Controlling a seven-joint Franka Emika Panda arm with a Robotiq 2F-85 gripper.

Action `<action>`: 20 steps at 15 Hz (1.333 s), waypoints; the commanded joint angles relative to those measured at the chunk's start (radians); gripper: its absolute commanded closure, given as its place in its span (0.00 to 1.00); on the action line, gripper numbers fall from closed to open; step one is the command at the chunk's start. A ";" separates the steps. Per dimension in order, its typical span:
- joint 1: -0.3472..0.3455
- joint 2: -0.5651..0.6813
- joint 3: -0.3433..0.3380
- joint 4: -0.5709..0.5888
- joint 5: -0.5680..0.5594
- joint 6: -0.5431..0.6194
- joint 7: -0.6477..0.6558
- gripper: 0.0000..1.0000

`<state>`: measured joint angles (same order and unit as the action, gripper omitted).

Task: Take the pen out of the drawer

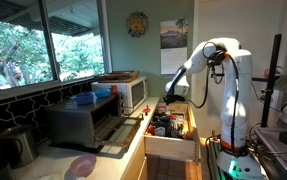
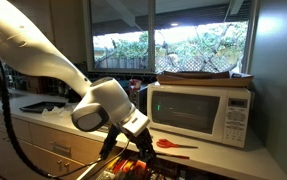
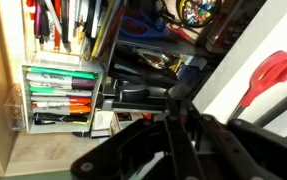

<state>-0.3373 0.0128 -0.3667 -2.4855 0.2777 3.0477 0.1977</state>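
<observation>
The drawer of light wood stands pulled open below the counter, full of office supplies; its wooden side wall also shows in the wrist view. A clear organizer in it holds several pens and markers. My gripper hangs a little above the open drawer in both exterior views. In the wrist view its dark fingers meet at the tips, pinching a thin grey pen tip. The rest of the pen is hidden by the fingers.
A dark toaster oven and a white microwave stand on the counter beside the drawer; the microwave also shows in an exterior view. A red spatula lies on the counter edge, seen too in the wrist view.
</observation>
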 commanded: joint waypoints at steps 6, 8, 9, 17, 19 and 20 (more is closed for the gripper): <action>0.103 -0.087 0.118 -0.095 0.043 0.071 -0.080 0.97; 0.139 -0.083 0.149 -0.090 0.068 0.099 -0.063 0.97; 0.159 -0.088 0.158 -0.084 0.098 0.097 -0.059 0.97; 0.292 -0.057 0.202 -0.047 0.335 0.095 -0.063 0.97; 0.310 -0.039 0.204 -0.037 0.367 0.090 -0.069 0.97; 0.317 -0.025 0.204 -0.029 0.388 0.092 -0.070 0.97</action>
<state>-0.0461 -0.0510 -0.1597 -2.5368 0.5928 3.1285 0.1580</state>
